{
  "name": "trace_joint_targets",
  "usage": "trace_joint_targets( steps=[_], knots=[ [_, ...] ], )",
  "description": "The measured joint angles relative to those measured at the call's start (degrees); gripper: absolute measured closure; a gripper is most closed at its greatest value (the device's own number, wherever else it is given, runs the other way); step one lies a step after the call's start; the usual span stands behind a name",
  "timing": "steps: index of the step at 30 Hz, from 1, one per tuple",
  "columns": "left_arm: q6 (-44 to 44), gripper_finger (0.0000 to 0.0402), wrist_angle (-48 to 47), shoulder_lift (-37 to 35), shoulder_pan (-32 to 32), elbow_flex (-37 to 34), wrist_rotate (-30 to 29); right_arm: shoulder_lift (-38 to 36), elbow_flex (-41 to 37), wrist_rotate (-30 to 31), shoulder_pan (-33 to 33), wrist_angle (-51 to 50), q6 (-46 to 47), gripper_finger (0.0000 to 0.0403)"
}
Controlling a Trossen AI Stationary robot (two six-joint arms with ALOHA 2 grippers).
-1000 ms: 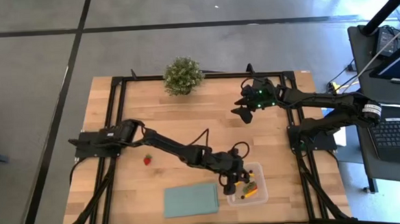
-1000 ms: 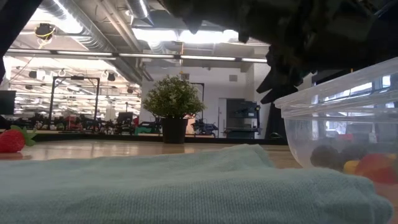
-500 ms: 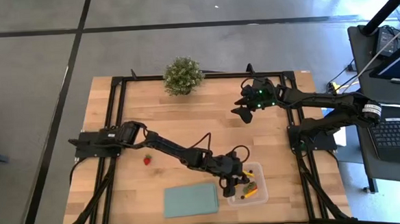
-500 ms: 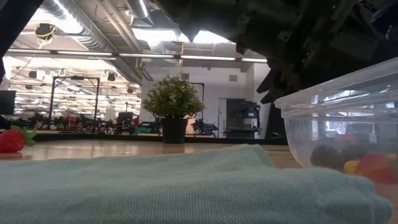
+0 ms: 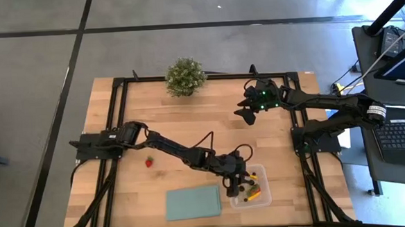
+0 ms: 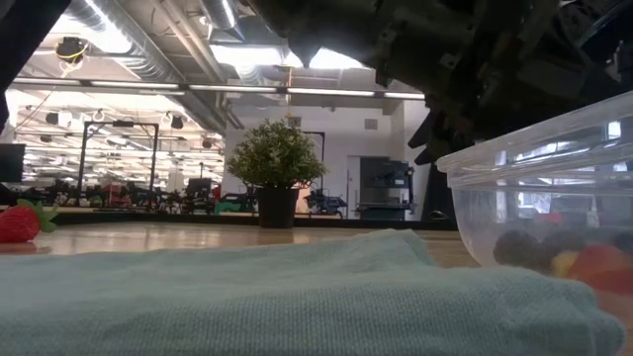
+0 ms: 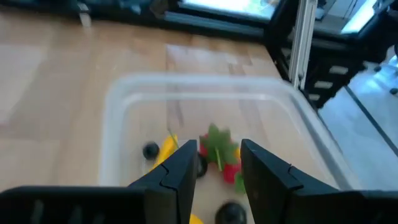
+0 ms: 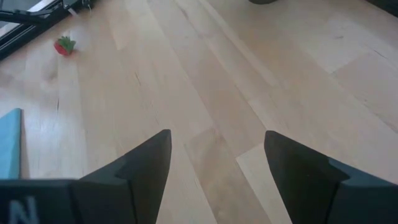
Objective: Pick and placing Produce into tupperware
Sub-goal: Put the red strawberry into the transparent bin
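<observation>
The clear tupperware (image 5: 265,196) stands near the table's front edge, right of centre. Inside it lie a red strawberry with a green top (image 7: 219,155), a yellow piece (image 7: 168,147) and dark berries (image 7: 150,150). My left gripper (image 5: 235,187) hangs over the box's left part, slanting down. Its fingers (image 7: 184,163) stand apart with nothing between them. Another strawberry (image 5: 149,161) lies on the wood at the left. My right gripper (image 5: 247,114) waits open above the table's far right part.
A pale-green sheet (image 5: 193,202) lies flat just left of the tupperware. A potted plant (image 5: 184,76) stands at the far edge. A dark frame (image 5: 201,79) runs round the table. Bare wood lies between the plant and the box.
</observation>
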Motion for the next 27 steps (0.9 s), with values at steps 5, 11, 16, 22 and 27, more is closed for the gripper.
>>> trace_joint_targets(
  steps=[5, 11, 16, 22, 27],
  knots=[
    [3.8, 0.0262, -3.78, -6.15, 1.53, 0.0, 2.64, 0.0, 0.0, 0.0, -0.02, -0.34, 0.0, 0.0144],
    [6.83, 0.019, -25.21, -18.43, 3.92, 0.06, -3.06, 0.0, 0.0, 0.0, -0.02, -0.76, 0.05, 0.0144],
    [0.14, 0.0148, -47.5, -29.29, 5.3, 0.06, -9.31, 0.0, 0.0, 0.0, -0.01, -0.8, 1.61, 0.0144],
    [-18.12, 0.0137, -72.3, -39.39, 3.56, 0.06, -14.04, 0.0, 0.0, 0.0, 0.0, -0.79, 3.02, 0.0144],
    [-42.91, 0.0143, -95.46, -43.7, 0.64, 0.06, -15.11, 0.0, 0.0, 0.0, 0.02, -0.4, 3.04, 0.0144]
  ],
)
